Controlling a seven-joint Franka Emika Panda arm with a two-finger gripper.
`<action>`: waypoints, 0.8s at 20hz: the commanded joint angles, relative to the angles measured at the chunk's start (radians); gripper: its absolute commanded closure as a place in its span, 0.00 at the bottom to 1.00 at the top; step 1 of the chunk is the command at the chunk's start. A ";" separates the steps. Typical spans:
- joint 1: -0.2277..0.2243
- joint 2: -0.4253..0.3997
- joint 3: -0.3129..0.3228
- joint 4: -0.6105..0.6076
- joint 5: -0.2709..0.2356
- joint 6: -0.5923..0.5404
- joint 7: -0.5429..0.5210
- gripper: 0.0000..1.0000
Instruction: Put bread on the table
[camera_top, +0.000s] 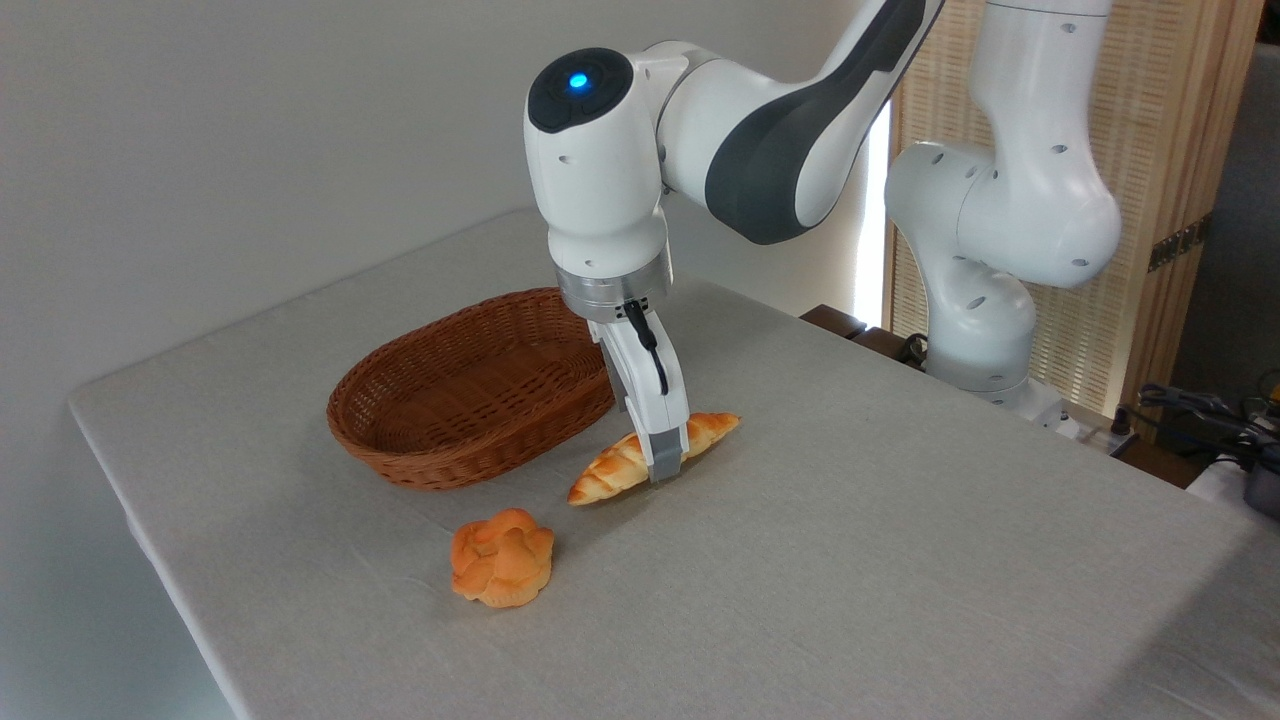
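Looks like a robotics lab staged as a home corner: cloth-covered table (900, 560) under the gripper (667, 462), bare wall behind it, slatted wooden screen (1170, 150) and loose cables (1200, 410) off to its right.

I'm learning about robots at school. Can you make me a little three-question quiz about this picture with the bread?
1. True or false: the wicker basket has bread inside it.
2. What lies nearer the camera: the round bun or the long braided bread?
3. Where is the gripper? A) in the basket B) down at the long bread on the table C) over the bun

Key: 1 false, it holds nothing. 2 the round bun. 3 B.
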 joint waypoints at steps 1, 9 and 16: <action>-0.007 -0.009 0.008 0.012 0.010 0.011 0.005 0.00; -0.007 -0.014 0.091 0.136 0.010 -0.065 -0.004 0.00; 0.000 0.038 0.090 0.406 0.009 -0.229 -0.037 0.00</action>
